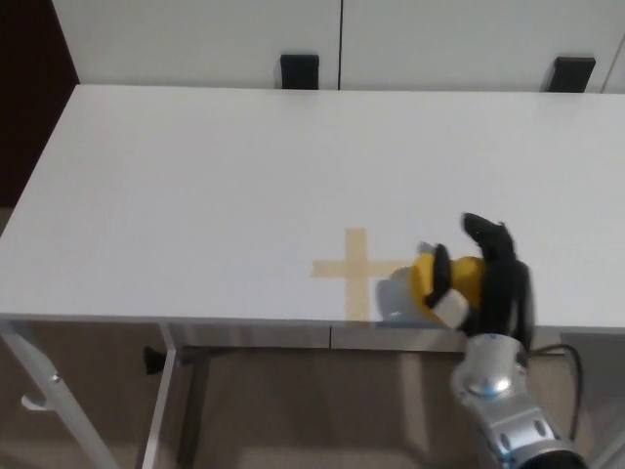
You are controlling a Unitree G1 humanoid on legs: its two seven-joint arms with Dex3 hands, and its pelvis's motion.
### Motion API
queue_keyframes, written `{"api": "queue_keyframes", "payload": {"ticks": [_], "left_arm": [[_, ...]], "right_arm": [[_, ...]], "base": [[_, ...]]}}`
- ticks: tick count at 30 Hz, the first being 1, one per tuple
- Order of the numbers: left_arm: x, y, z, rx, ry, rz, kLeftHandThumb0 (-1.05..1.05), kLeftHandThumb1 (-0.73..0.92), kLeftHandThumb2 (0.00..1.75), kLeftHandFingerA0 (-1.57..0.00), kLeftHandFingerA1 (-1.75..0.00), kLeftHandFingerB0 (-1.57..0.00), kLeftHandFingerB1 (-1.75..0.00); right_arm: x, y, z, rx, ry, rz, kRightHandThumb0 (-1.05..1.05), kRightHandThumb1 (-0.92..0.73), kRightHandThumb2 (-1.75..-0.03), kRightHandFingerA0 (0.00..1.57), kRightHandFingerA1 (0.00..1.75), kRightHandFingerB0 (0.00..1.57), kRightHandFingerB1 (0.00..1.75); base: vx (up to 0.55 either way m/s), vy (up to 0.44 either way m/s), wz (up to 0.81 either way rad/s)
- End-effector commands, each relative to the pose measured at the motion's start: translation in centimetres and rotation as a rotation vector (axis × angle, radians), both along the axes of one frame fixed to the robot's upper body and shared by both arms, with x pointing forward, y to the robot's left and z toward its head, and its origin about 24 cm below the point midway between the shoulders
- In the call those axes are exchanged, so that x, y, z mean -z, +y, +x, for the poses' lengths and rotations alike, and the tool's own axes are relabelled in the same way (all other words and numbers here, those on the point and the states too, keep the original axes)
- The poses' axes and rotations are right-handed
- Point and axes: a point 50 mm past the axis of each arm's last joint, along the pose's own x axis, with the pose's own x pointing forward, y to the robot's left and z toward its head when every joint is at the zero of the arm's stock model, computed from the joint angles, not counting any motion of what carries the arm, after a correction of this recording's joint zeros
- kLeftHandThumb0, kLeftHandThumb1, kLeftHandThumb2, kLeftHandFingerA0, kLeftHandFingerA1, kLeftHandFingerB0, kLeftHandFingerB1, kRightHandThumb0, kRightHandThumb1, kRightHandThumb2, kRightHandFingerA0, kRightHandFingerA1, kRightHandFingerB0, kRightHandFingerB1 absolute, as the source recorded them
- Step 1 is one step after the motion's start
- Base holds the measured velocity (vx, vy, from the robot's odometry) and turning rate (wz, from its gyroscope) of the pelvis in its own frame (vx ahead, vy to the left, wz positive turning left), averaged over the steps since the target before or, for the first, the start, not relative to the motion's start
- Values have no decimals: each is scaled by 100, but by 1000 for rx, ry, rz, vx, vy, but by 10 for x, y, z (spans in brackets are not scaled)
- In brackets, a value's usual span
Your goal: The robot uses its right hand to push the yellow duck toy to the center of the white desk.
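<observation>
The yellow duck toy (441,283) lies on the white desk (215,186) near its front edge, just right of a tan tape cross (354,270). My right hand (484,274) presses against the duck's right side, thumb curled over its front and fingers (486,234) spread behind it. The hand is not closed around the toy. My silver right forearm (498,391) rises from below the desk edge. The left hand does not show.
Two black brackets (299,71) (572,74) sit at the desk's back edge against white cabinet panels. A white desk leg (34,381) and frame stand at lower left over a brown floor.
</observation>
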Motion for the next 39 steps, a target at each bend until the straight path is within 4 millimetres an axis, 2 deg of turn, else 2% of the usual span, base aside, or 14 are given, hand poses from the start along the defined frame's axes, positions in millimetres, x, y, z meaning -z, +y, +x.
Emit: {"api": "queue_keyframes", "payload": {"ticks": [1, 3, 4, 5, 6, 16, 17, 19, 20, 29, 30, 34, 35, 39], "left_arm": [[-3, 3, 2, 29, -25, 4, -9, 58, 92, -87, -81, -90, -97], [-3, 3, 3, 32, -28, 5, -9, 55, 94, -87, -83, -91, -97], [-3, 3, 3, 46, -26, 9, -13, 57, 93, -87, -82, -89, -97], [-4, 3, 4, 62, -23, 15, -13, 57, 93, -87, -82, -89, -97], [-4, 2, 4, 59, -22, 15, -9, 57, 94, -88, -82, -93, -98], [-3, 1, 6, 64, -29, 10, -9, 57, 95, -88, -83, -95, -100], [-3, 1, 6, 64, -27, 11, -10, 56, 95, -88, -82, -96, -97], [-3, 1, 6, 64, -26, 12, -10, 56, 95, -88, -82, -96, -97], [-3, 1, 6, 64, -20, 11, -13, 60, 90, -87, -81, -90, -98], [-2, -1, 8, 78, -9, 10, -12, 58, 95, -88, -82, -92, -99], [-2, -1, 8, 79, -9, 12, -12, 53, 104, -88, -86, -94, -98], [-2, -1, 9, 77, -13, 11, -11, 57, 97, -88, -82, -94, -102], [-2, -2, 9, 75, -20, 5, -13, 53, 101, -88, -87, -97, -101], [-2, -2, 8, 64, -22, -1, -9, 59, 93, -88, -81, -96, -101]], "right_arm": [[-14, 18, 8, -109, -40, -11, -81, -73, -110, 3, 44, 20, 54], [-15, 20, 9, -124, -40, -14, -78, -71, -109, 4, 49, 21, 54], [-15, 21, 9, -141, -40, -10, -79, -92, -68, 5, 47, 26, 44], [-14, 23, 8, -161, -39, -4, -79, -92, -68, 5, 47, 26, 44], [-14, 24, 9, -169, -27, 9, -81, -73, -112, 0, 39, 20, 54], [-12, 23, 8, -191, 5, 42, -81, -72, -111, 0, 36, 15, 53], [-11, 22, 8, -191, 6, 41, -78, -91, -70, 0, 29, 24, 43], [-11, 22, 7, -190, 5, 41, -78, -91, -70, 0, 29, 24, 43], [-10, 21, 7, -189, 8, 34, -76, -73, -112, 0, 38, 16, 53], [-4, 18, 3, -179, 21, 43, -75, -72, -111, 0, 39, 16, 54], [-4, 20, 3, -183, 23, 39, -74, -92, -68, 0, 41, 25, 44], [-4, 23, 3, -195, 22, 38, -77, -92, -68, 1, 46, 22, 46], [-6, 27, 4, -207, 25, 52, -83, -92, -69, 0, 35, 21, 45], [-8, 30, 5, -217, 25, 49, -83, -92, -70, 0, 38, 19, 46]], "base": [[0, 0, 0], [0, 0, 0], [0, 0, 0], [0, 0, 0], [0, 0, 0], [0, 0, 0], [0, 0, 0], [0, 0, 0], [0, 0, 0], [0, 0, 0], [0, 0, 0], [0, 0, 0], [0, 0, 0], [0, 0, 0]]}}
